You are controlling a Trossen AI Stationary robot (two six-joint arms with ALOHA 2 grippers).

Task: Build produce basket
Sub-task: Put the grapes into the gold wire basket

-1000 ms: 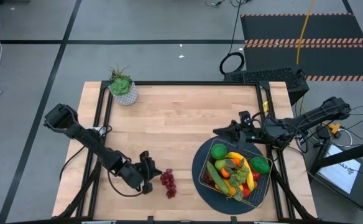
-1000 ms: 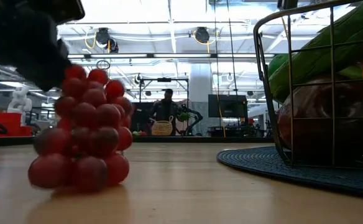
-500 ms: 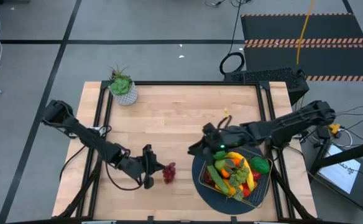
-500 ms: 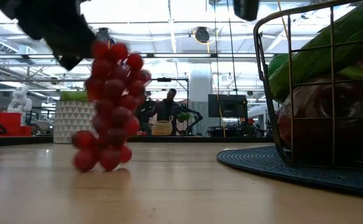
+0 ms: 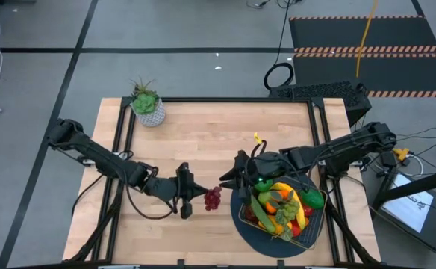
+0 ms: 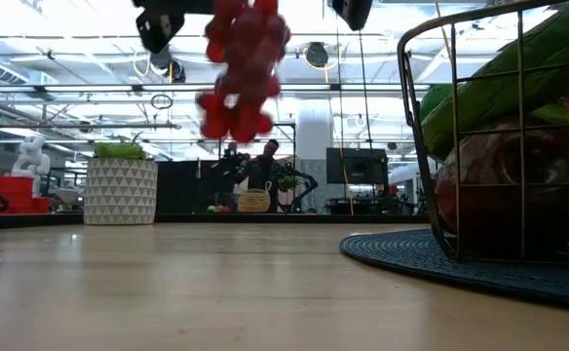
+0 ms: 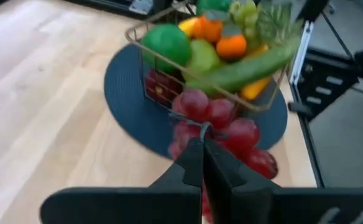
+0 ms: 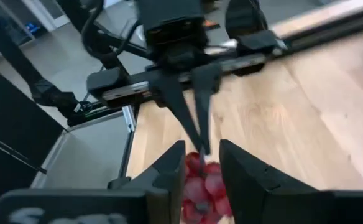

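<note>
From above, the left gripper point(image 5: 192, 191) is clenched on the stem of the red grape bunch point(image 5: 213, 197), just beside the round dark mat point(image 5: 240, 220), with the right gripper point(image 5: 225, 176) close by; the wire basket point(image 5: 245, 213) on the mat (already heaped with produce) sits right there. At table height the grapes point(image 6: 238, 68) hang clear of the wood; the left wrist camera shows thin fingers point(image 7: 201, 163) pinched tight on the stem, and the right wrist camera shows its own fingers point(image 8: 175, 168) parted, just short of the bunch point(image 8: 201, 186).
</note>
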